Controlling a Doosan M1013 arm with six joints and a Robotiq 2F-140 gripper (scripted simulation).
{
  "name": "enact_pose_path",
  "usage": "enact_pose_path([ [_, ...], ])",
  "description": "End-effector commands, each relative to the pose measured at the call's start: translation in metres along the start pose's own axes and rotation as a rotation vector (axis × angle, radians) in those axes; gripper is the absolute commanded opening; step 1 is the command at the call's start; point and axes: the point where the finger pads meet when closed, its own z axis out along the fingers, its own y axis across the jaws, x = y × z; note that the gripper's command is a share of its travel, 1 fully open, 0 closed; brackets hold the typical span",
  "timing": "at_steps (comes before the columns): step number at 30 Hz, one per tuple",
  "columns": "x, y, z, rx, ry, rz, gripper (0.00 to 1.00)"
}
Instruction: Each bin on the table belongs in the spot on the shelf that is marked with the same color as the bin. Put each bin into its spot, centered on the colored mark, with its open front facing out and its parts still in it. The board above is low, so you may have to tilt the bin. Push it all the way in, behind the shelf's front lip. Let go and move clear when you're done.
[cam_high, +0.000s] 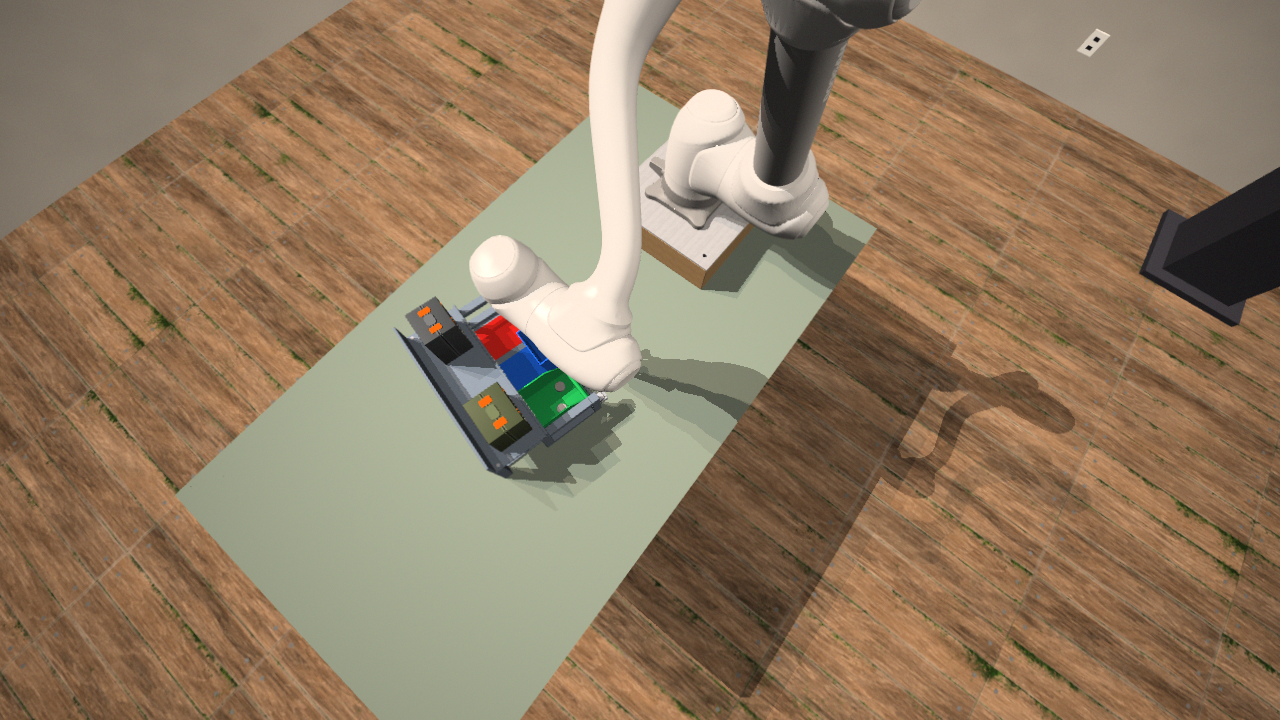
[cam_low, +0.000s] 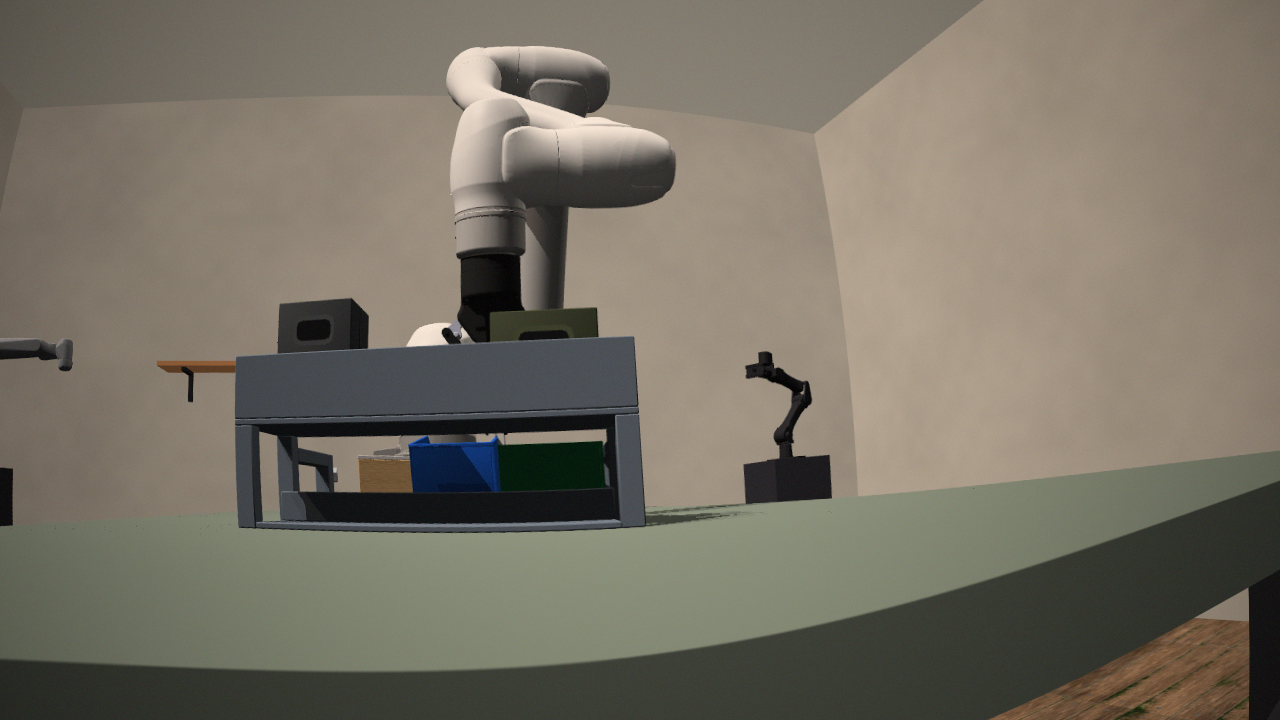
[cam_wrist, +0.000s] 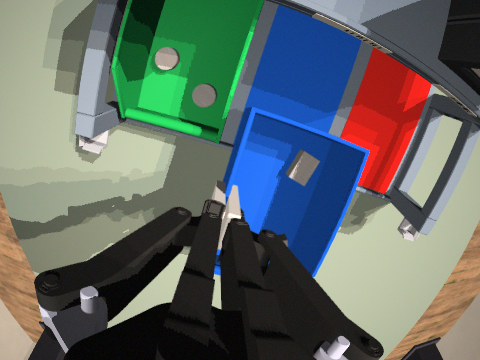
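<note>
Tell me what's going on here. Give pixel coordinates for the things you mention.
The robot's hand (cam_low: 489, 300) (cam_wrist: 223, 197) is closed on one side wall of the blue bin (cam_high: 534, 345) (cam_low: 454, 469) (cam_wrist: 325, 200), which has a metal part inside. The bin is at the edge of the shelf (cam_high: 447, 404) (cam_low: 429, 385) (cam_wrist: 96, 75), short of fully covering the blue mark (cam_high: 516, 369) (cam_wrist: 305, 60). The green bin (cam_high: 539, 404) (cam_low: 550, 465) (cam_wrist: 200, 25) sits on the shelf with two round parts. The red mark (cam_high: 494, 336) (cam_wrist: 377, 110) has no bin.
</note>
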Motion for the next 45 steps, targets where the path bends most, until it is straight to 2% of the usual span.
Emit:
enact_pose_path([
  [1, 0.007, 0.001, -0.003, -0.001, 0.002, -0.007, 0.10],
  [45, 0.032, 0.001, -0.006, -0.001, 0.002, -0.007, 0.10],
])
